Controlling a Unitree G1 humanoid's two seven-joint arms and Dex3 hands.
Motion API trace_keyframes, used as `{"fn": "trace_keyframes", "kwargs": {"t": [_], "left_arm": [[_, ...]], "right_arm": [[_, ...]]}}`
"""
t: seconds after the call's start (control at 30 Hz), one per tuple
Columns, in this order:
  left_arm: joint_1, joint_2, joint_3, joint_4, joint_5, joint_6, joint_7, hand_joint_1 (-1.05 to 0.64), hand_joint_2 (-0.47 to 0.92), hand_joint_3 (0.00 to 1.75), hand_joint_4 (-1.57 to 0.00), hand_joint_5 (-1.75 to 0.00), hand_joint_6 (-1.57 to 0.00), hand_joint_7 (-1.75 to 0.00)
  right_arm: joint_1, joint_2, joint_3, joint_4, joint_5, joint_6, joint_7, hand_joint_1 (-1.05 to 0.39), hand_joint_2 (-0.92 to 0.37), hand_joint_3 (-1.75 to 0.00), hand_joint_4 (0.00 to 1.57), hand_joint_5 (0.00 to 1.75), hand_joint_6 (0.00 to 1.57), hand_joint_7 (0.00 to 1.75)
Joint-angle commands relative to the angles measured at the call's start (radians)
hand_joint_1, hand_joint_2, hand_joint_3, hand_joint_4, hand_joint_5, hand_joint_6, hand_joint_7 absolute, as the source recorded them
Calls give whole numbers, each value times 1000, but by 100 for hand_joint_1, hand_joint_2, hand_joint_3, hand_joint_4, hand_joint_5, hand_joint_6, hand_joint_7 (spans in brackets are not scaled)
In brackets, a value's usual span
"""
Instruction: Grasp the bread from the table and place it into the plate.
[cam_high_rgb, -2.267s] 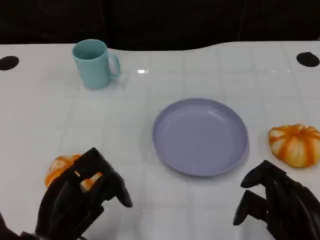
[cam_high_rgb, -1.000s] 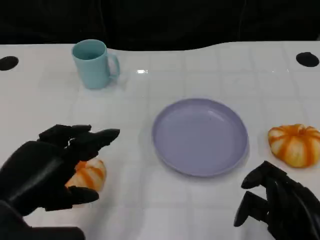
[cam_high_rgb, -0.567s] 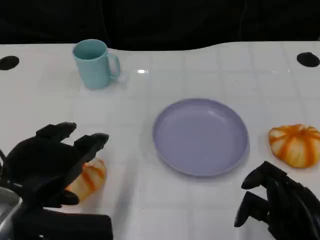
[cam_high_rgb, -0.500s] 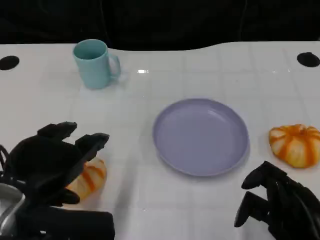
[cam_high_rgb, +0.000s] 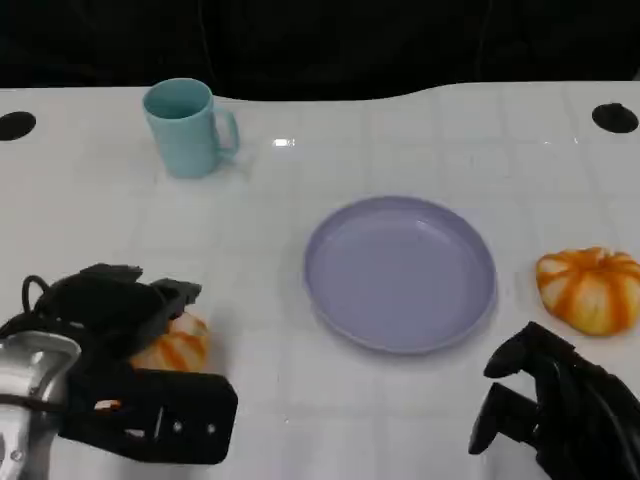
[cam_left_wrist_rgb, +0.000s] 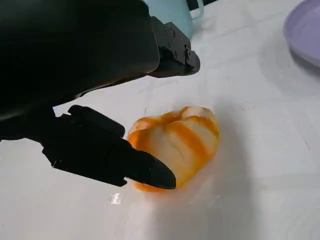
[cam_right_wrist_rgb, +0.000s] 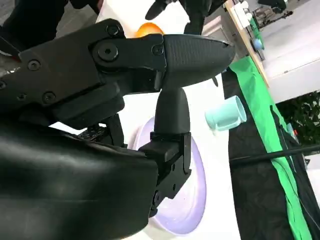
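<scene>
At the lower left of the frame, the left hand (cam_high_rgb: 120, 310) is spread over the bread (cam_high_rgb: 172, 345), which lies on the counter (cam_high_rgb: 300, 100); one fingertip (cam_left_wrist_rgb: 155, 175) touches the bread and the others stay apart from it, so nothing is gripped. The plate (cam_high_rgb: 400, 272) is in the middle of the frame, well apart from the bread. At the lower right, the right hand (cam_high_rgb: 555, 415) has its fingers curled in and holds nothing.
</scene>
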Motion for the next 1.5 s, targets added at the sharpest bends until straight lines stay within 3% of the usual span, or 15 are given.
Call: {"fn": "trace_keyframes", "kwargs": {"t": [0.03, 0.33, 0.63, 0.87, 0.9, 0.93, 0.97, 1.03, 1.07, 1.1, 1.17, 1.27, 1.37, 1.43, 1.5], "left_arm": [[-33, 15, -24, 57, -16, 11, 28, -42, 81, 0, -4, -5, -15, 0], [-128, -30, -98, 298, -42, 27, 116, -45, 80, 0, -3, -4, -14, 0], [-201, -42, -149, 550, -118, -66, 252, -54, 84, 1, -8, -7, -18, -1], [-202, -42, -151, 633, -181, -145, 376, -36, 90, 3, -25, -14, -32, -5], [-201, -47, -144, 648, -192, -169, 420, -27, 91, 10, -45, -26, -44, -9], [-202, -49, -139, 665, -204, -196, 460, -22, 92, 16, -51, -47, -54, -7], [-204, -50, -136, 680, -215, -223, 494, -22, 92, 25, -57, -79, -69, -8], [-212, -50, -133, 710, -234, -266, 538, -23, 92, 31, -60, -108, -82, -12], [-217, -52, -131, 727, -245, -283, 560, -24, 92, 37, -65, -129, -90, -30], [-221, -54, -131, 741, -252, -295, 577, -24, 92, 42, -70, -148, -90, -64], [-227, -57, -130, 760, -263, -314, 607, -26, 91, 45, -75, -167, -87, -101], [-234, -56, -136, 777, -271, -327, 626, -27, 89, 46, -76, -174, -85, -118], [-238, -73, -126, 804, -284, -362, 716, -24, 88, 46, -82, -175, -70, -163], [-238, -90, -102, 815, -322, -370, 726, -24, 89, 47, -84, -175, -67, -172], [-237, -107, -75, 814, -371, -370, 714, -23, 74, 76, -83, -175, -68, -174]], "right_arm": [[6, -10, -12, -15, 11, 3, -1, -53, -92, -48, 61, 175, 38, 169], [9, -13, -12, -17, 3, -1, -1, -53, -92, -47, 62, 175, 38, 170], [14, -11, -10, -24, 4, -1, -2, -53, -92, -47, 62, 175, 38, 169], [12, -16, -10, -20, -2, -7, 2, -53, -92, -48, 62, 175, 38, 169], [12, -16, -10, -19, -3, -10, 3, -53, -92, -48, 62, 175, 38, 169], [11, -17, -11, -19, -4, -11, 3, -53, -92, -49, 62, 175, 38, 169], [11, -16, -11, -20, -4, -10, 2, -53, -92, -49, 62, 175, 38, 169], [13, -13, -11, -21, -2, -8, -1, -53, -92, -49, 62, 175, 38, 169], [13, -12, -11, -23, -1, -5, -4, -53, -92, -49, 62, 175, 38, 169], [14, -11, -11, -25, 0, -2, -6, -53, -92, -48, 62, 175, 38, 169], [14, -9, -10, -27, 3, 3, -9, -53, -92, -48, 62, 175, 38, 169], [14, -8, -10, -28, 4, 5, -9, -53, -92, -48, 62, 175, 38, 169], [12, -14, -9, -20, -2, -3, -2, -54, -92, -48, 61, 175, 37, 169], [10, -12, -8, -13, -6, -11, 0, -53, -92, -48, 61, 175, 38, 168], [9, -10, -9, -9, -5, -12, -1, -53, -92, -48, 62, 175, 38, 168]]}}
